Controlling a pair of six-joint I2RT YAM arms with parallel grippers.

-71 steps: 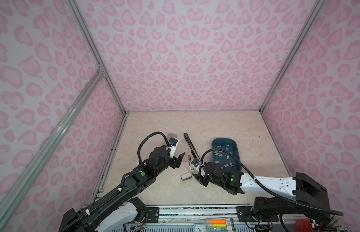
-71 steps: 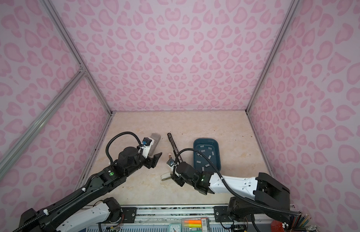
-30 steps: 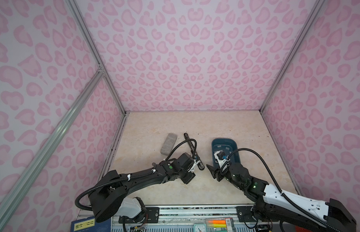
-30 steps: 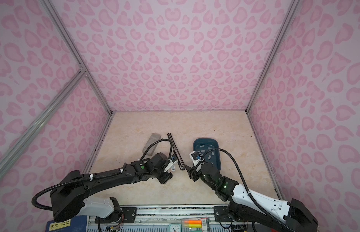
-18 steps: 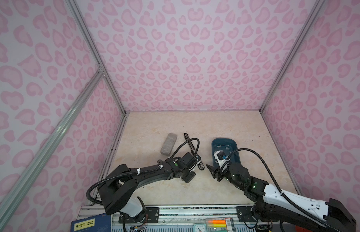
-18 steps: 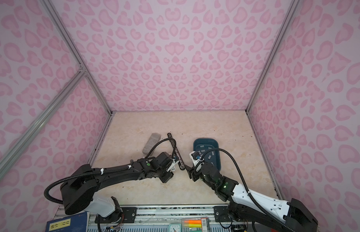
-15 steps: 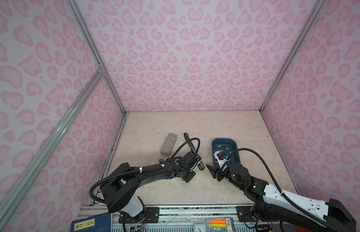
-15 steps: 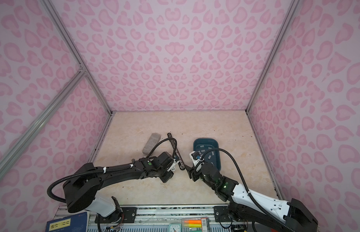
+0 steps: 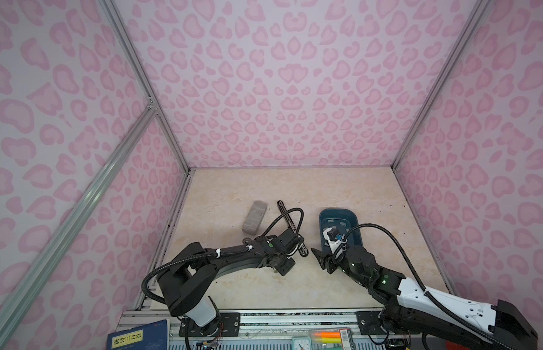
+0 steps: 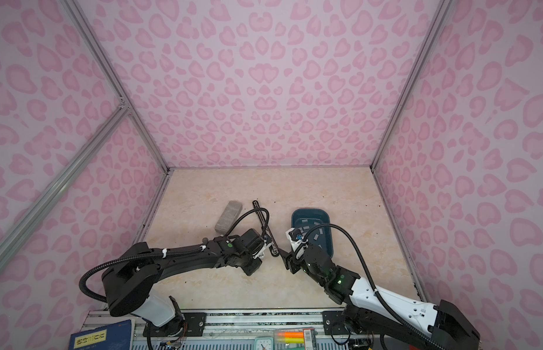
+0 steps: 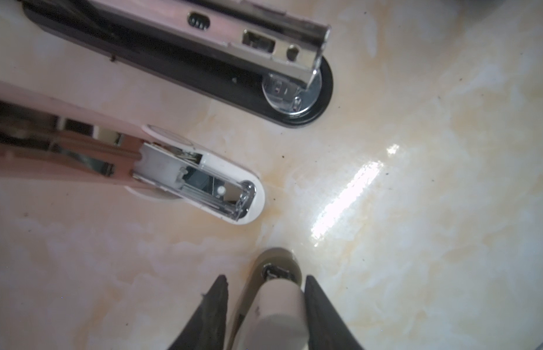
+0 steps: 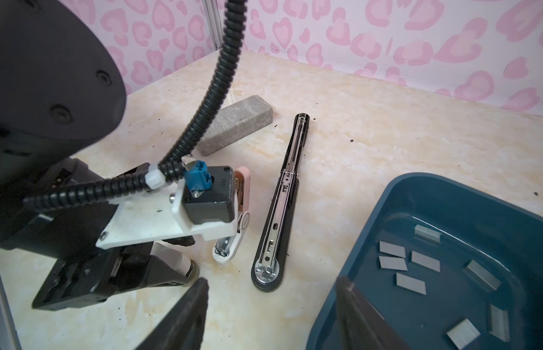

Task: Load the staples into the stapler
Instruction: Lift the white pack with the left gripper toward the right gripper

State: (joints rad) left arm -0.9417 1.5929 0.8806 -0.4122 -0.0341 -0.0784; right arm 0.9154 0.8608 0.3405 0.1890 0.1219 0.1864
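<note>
On the counter, in both top views, the black stapler is seen lying opened out flat near the middle. A grey block is laid just left of it. The staples are kept in a blue tray to the right of the stapler. The left gripper is held low by the stapler's near end. The right gripper is held by the tray's near left corner.

From the left wrist, the jaws are seen closing on a small white stapler, one on each side. A small pink and white stapler is laid beside the black one.

From the right wrist, the jaws are seen spread wide with nothing between them. The staples are scattered flat in the tray, apart from the stapler.
</note>
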